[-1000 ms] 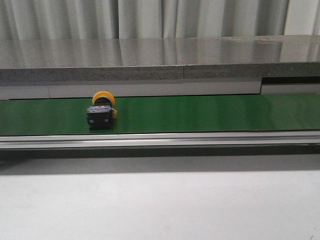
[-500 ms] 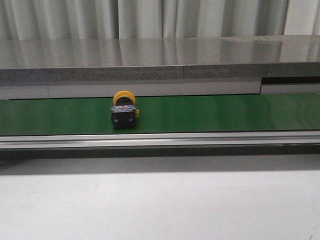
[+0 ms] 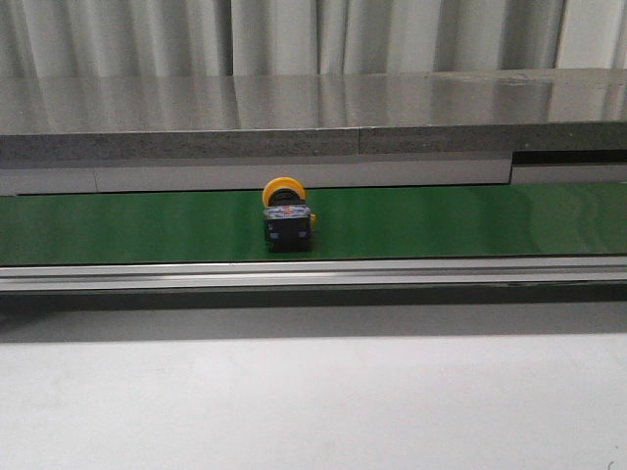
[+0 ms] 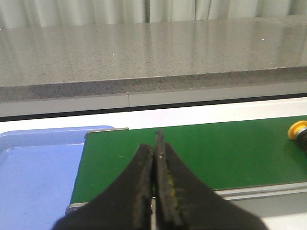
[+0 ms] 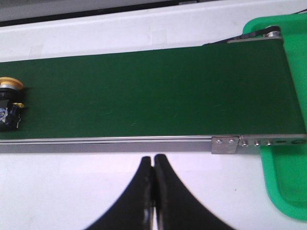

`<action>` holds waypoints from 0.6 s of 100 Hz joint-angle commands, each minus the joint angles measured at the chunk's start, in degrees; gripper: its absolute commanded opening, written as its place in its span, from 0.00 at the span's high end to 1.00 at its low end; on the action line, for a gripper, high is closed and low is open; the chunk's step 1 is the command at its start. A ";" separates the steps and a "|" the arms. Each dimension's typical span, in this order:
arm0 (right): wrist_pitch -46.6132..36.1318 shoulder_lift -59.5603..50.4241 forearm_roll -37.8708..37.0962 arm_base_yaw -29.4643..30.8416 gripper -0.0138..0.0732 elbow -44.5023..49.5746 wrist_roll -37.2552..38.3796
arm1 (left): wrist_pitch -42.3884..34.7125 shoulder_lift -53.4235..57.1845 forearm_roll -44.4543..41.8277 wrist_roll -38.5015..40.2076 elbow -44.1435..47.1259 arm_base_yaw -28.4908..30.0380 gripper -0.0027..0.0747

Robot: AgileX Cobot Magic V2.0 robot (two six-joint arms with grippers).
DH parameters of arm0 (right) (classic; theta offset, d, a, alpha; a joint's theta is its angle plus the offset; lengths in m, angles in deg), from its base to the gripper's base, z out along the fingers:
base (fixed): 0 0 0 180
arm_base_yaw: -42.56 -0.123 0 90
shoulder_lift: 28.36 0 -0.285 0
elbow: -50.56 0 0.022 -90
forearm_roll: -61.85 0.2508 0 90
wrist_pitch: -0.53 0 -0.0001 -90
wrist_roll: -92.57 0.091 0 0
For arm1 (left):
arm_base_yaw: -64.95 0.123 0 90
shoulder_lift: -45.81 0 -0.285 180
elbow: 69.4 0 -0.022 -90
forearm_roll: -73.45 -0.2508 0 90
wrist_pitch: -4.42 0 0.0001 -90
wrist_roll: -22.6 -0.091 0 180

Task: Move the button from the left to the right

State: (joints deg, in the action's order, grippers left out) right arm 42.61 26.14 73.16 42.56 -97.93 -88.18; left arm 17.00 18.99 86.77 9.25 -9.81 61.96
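Travelling rightward on the green belt (image 3: 441, 220), the button (image 3: 286, 212) has advanced from left of centre to near frame centre within several seconds. Neither arm contacts it. Left gripper (image 4: 154, 158) and right gripper (image 5: 153, 165) are both fully closed, holding nothing. Judgement: conveyor transport is progressing the task.

Factory-style test bench, long green conveyor belt (image 3: 441, 220) in an aluminium frame (image 3: 313, 273), grey speckled stone counter (image 3: 313, 117), blue plastic tray (image 4: 33, 172), green plastic tray (image 5: 288, 177)
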 commanded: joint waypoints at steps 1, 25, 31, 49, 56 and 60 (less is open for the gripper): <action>-2.66 2.99 1.70 0.13 0.92 -2.87 0.00 | -4.70 -0.34 0.72 0.12 -1.63 -0.45 0.99; -1.99 7.92 1.89 0.13 0.89 -2.87 0.00 | -4.70 -0.34 0.72 0.12 -1.63 -0.45 0.99; -1.94 7.99 1.89 0.13 0.84 -2.87 0.00 | -4.70 -0.34 0.72 0.12 -1.63 -0.45 0.99; -1.94 7.99 1.89 0.13 0.48 -2.87 0.00 | -4.70 -0.34 0.72 0.12 -1.63 -0.45 0.99; -2.06 7.99 1.89 0.13 0.33 -2.87 0.00 | -4.70 -0.34 0.72 0.12 -1.63 -0.45 0.99; -2.41 7.99 1.89 0.13 0.26 -2.87 0.00 | -4.70 -0.34 0.72 0.12 -1.63 -0.45 0.99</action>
State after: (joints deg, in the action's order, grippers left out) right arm 43.17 34.61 74.06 42.56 -98.70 -88.08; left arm 17.00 18.99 86.77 9.25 -9.81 61.96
